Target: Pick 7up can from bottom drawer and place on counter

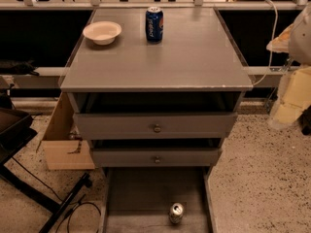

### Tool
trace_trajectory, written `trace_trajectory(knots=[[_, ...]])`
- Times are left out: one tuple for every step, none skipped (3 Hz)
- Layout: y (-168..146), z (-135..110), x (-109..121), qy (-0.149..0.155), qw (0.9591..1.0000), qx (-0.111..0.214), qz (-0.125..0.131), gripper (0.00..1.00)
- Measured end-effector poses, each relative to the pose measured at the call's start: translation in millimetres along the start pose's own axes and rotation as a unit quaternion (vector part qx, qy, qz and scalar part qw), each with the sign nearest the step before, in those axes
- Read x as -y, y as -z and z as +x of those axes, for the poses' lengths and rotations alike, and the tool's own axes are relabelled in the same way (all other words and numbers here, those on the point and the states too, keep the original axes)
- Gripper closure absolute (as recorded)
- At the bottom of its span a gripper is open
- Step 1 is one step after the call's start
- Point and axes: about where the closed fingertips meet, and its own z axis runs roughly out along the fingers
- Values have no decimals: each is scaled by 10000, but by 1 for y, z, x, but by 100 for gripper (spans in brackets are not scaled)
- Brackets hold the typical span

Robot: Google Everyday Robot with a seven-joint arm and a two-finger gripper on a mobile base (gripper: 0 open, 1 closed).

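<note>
The 7up can (176, 212) stands upright on the floor of the bottom drawer (141, 193), near its front and right of centre. Its silver top with pull tab faces up. The drawer is pulled out below the cabinet. The counter (184, 62) is the broad grey top above it. My gripper is in view. The pale rounded shape (300, 33) at the right edge is my gripper, well away from the can.
A blue Pepsi can (154, 24) and a white bowl (102, 32) stand at the back of the counter. Two knobbed grey drawers (156, 126) sit slightly open above the bottom drawer. A cardboard box (63, 144) and black stand legs (29, 188) are on the left floor.
</note>
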Motion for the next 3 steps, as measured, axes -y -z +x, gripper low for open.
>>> trace_trajectory(knots=[[0,0,0,-1,10000,2,0,0],[-9,1,0,-35,9999,111,-31,0],[-45,9,-7,-150,9986,490,-149,0]])
